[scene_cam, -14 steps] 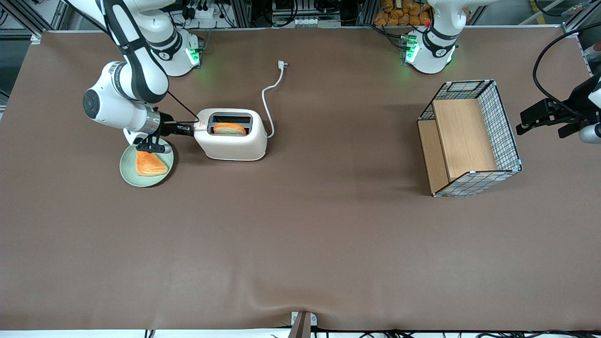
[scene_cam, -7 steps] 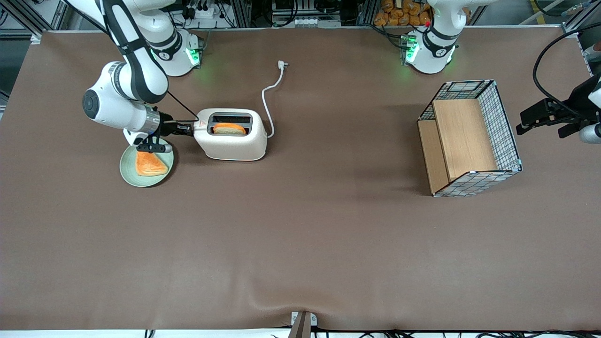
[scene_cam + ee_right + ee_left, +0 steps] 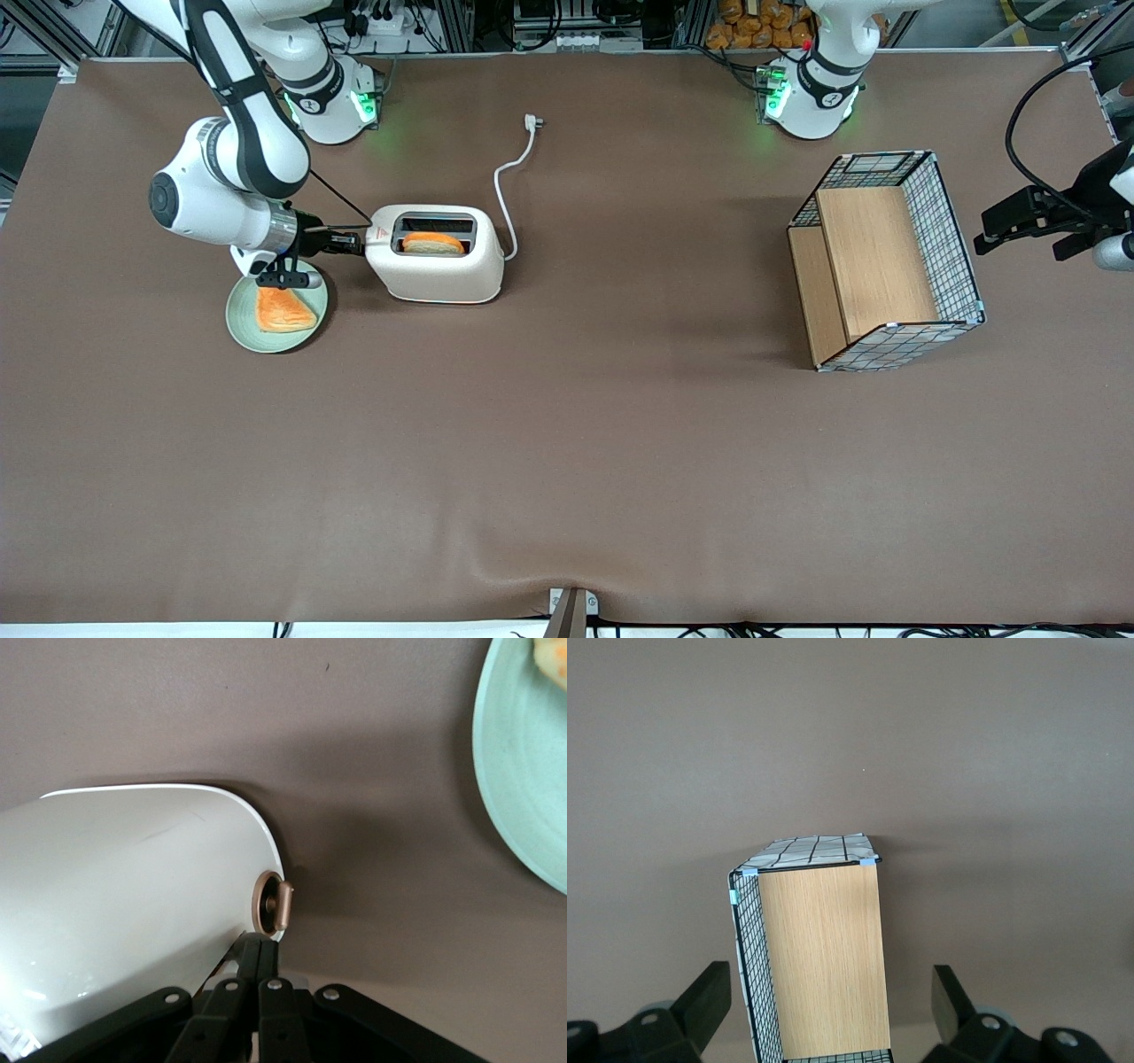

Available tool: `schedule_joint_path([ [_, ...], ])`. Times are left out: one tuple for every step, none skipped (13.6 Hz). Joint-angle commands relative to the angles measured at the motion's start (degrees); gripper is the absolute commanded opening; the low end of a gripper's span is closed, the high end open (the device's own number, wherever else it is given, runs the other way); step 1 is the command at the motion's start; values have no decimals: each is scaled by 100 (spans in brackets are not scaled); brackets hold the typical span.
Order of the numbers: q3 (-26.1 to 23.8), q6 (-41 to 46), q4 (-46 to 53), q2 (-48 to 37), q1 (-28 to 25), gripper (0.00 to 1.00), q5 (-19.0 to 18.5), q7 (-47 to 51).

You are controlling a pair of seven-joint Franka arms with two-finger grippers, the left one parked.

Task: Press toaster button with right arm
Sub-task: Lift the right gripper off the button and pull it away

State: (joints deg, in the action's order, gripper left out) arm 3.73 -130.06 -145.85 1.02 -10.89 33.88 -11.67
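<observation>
A: Where is the slim black two-finger gripper (image 3: 353, 241) of the white jointed right arm (image 3: 232, 168) with black bands?

B: It points steeply down, tips against the narrow end of the rounded cream-white boxy toaster (image 3: 438, 266), at the end facing the working arm's side of the brown bench (image 3: 567, 443). In the wrist view its black fingers (image 3: 252, 979) sit pressed together with no gap, nothing between them, tips at the toaster (image 3: 124, 904) wall.

A: And the toaster button?

B: I cannot pick out a pale lever tab. What shows just beside the fingertips is a small bronze-brown round knob (image 3: 273, 904) low on the toaster's end.

A: What is in the toaster?

B: An orange-crusted bread slice (image 3: 433, 243) stands in the wide dark slot. A thin white cord (image 3: 507, 190) runs from the toaster's other end, away from the gripper, to its plug (image 3: 532, 121) lying on the bench.

A: Around the gripper?

B: A pale green round plate (image 3: 244, 323) with another orange slice (image 3: 283, 309) on it sits under the wrist, nearer the camera than the gripper, close to the toaster but apart from it. Its rim (image 3: 505, 788) shows in the wrist view.

A: Farther out?

B: A wire-mesh basket with wooden panels (image 3: 886, 261) lies toward the parked arm's end, well apart.
</observation>
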Motion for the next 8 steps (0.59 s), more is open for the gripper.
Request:
schedule_joint_path([
  [49, 234, 179, 48, 192, 0, 101, -398],
  [66, 427, 267, 39, 245, 0, 84, -397],
  [101, 516, 320, 39, 280, 0, -47, -389],
  [154, 517, 373, 13, 316, 0, -275, -389],
  [224, 534, 461, -23, 368, 0, -486, -380],
  [268, 622, 540, -32, 377, 0, -705, -371],
  [330, 823, 732, -40, 412, 2, -934, -362],
  [417, 1094, 1004, -32, 517, 38, -1241, -362],
])
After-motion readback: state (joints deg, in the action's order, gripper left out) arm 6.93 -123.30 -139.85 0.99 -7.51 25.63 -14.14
